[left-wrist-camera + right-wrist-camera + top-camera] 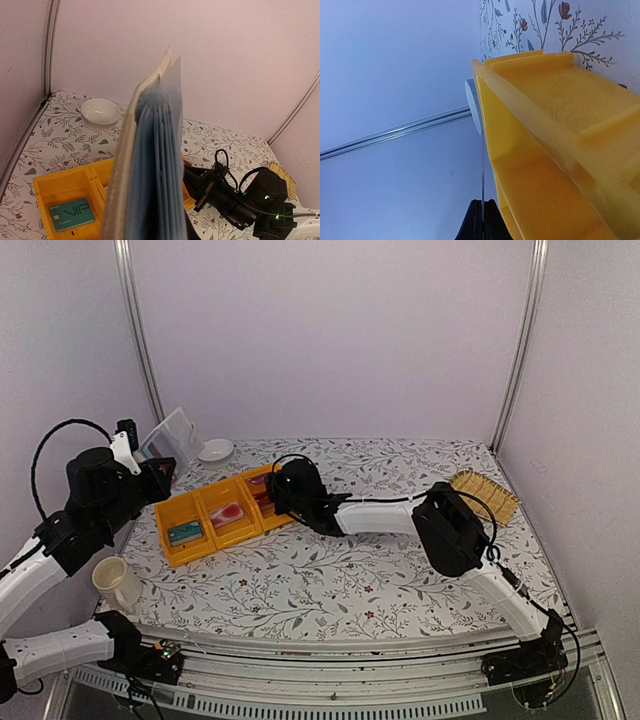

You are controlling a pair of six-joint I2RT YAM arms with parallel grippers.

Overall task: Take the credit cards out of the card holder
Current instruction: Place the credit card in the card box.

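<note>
Above the counter's [400,570] left edge | left gripper [160,468], tips hidden, clamps card holder [150,165] | right gripper [482,220] pinches credit card [482,165], seen only edge-on, beside bin [545,150]

Overhead and wrist views share yellow bins [168,527].

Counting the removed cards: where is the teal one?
In the top view, left of centre, the teal card lies flat in the leftmost yellow bin.
</note>
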